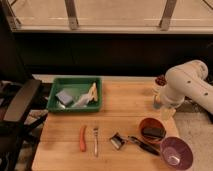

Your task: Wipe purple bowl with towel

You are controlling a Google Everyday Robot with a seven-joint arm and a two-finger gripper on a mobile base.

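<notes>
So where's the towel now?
The towel lies in the green tray, upper left, between blue-grey block and yellow-tan piece; the tool hangs at the table's right edge.

Gripper (167,113) (above right edge of table (125,102)) is blurred.

No writing, label, brand or number is legible anywhere.

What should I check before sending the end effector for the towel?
1. End effector open and empty, hanging over the table's right side: ok.
2. Towel in view, lying in the green tray: ok.
3. Towel apart from the blue-grey block: cannot tell.
4. Purple bowl upright at front right: ok.
5. Bowl empty: cannot tell, a pale patch shows inside.
</notes>
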